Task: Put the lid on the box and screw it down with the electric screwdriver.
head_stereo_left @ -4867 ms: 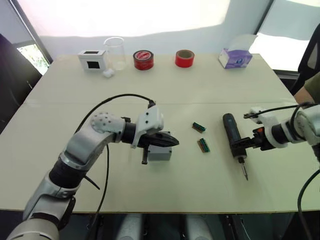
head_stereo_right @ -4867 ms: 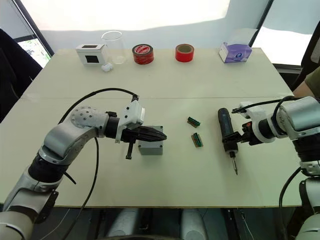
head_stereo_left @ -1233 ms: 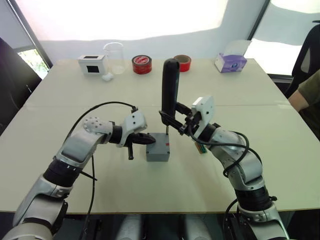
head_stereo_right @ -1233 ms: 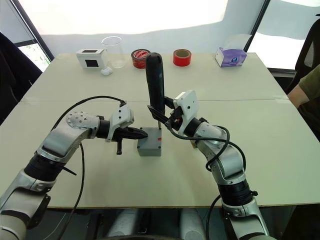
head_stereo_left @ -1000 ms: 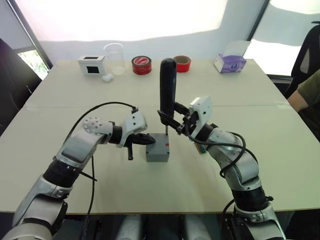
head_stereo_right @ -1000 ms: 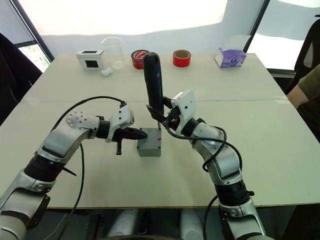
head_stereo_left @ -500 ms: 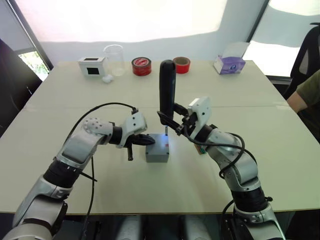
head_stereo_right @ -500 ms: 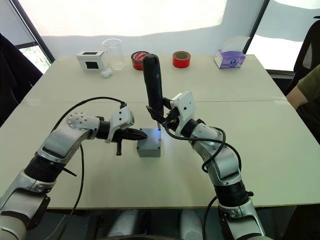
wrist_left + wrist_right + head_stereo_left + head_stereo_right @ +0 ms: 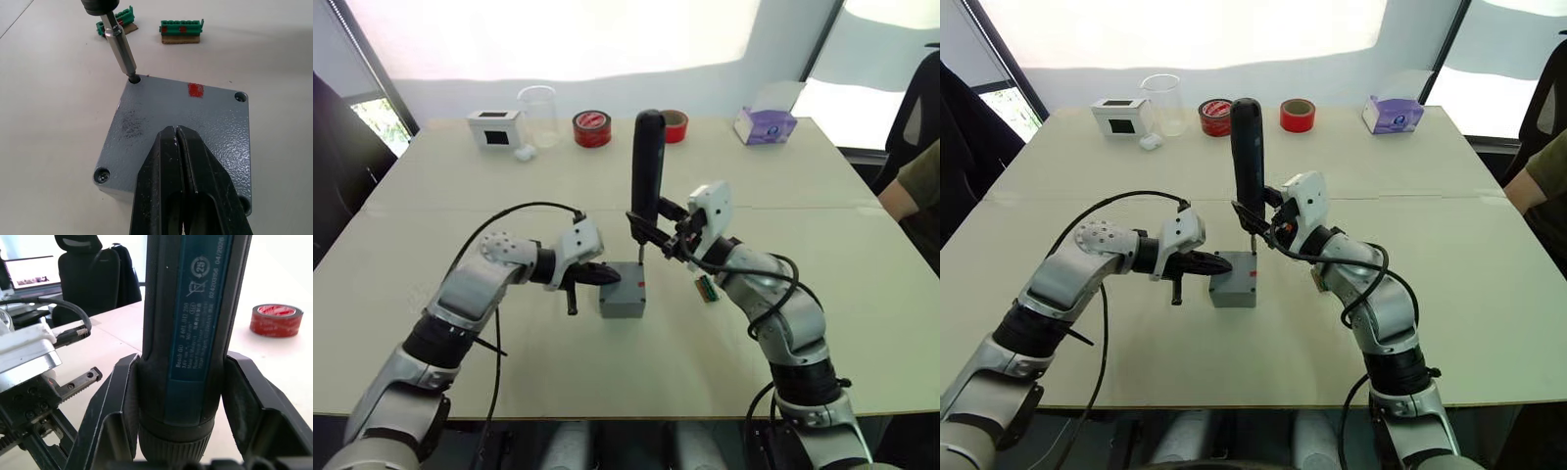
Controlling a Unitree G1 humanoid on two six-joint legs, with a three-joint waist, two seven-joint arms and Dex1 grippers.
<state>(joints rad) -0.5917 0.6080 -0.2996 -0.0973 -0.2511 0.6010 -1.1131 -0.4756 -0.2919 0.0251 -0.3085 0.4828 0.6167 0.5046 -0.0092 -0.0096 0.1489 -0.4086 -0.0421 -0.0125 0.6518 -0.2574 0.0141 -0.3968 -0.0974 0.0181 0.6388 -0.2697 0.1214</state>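
Left of the box (image 9: 624, 296), the left gripper (image 9: 607, 277) has its fingers pressed together, tips resting on the lid (image 9: 183, 122), which covers the box so nothing inside shows. The electric screwdriver (image 9: 646, 166) stands upright over the box, bit down in the lid's far corner hole, clamped by the right gripper (image 9: 658, 233) just right of it.

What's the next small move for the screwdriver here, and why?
Probably lift the electric screwdriver straight up and carry it off to the right. Its bit still sits in the lid's corner hole, the right gripper holds the tool near upright, and the left gripper, jaws shut, rests on the lid.
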